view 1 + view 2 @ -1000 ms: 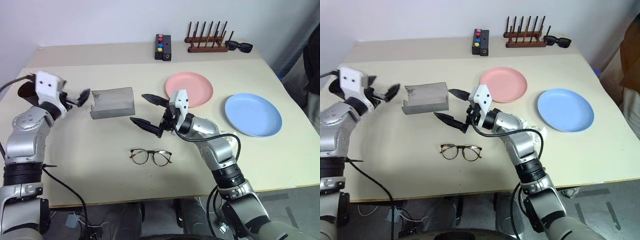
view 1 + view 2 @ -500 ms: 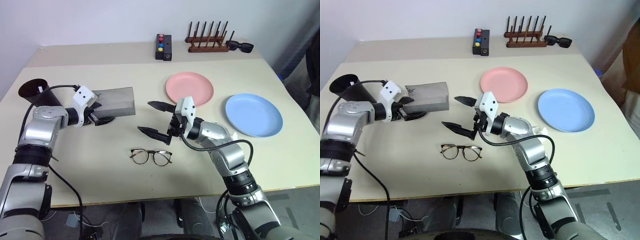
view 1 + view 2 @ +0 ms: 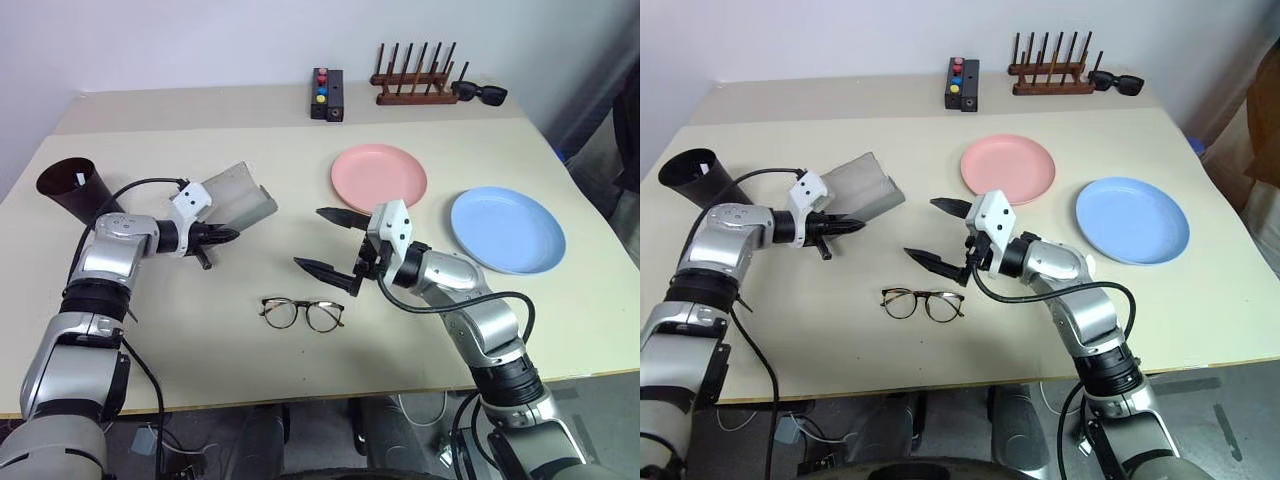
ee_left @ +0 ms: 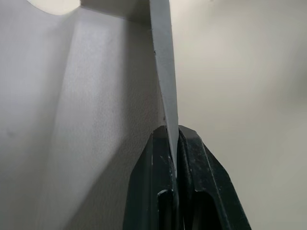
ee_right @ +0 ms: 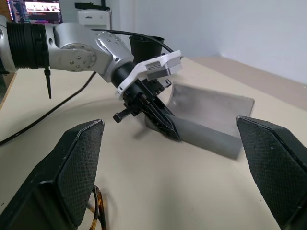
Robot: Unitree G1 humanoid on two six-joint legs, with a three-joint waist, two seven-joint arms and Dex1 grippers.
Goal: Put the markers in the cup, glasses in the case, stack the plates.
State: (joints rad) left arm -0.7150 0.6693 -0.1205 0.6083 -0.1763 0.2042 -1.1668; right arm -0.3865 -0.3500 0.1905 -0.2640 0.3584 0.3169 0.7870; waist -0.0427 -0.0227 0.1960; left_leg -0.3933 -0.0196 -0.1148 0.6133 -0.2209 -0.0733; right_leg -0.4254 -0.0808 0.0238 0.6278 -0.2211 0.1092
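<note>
Pinching the case edge, left hand hides its rim.

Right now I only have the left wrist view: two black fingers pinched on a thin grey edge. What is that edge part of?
Observer: It is a wall of the open grey case; the left tool is shut on it, at its near end.
Operator: Are the glasses inside it already?
Observer: No. The glasses lie folded on the table, nearer the robot than the case and apart from it.
Operator: Where is the other tool?
Observer: The right tool hovers open, with nothing between its fingers, between the case and the pink plate, farther back than the glasses.
</note>
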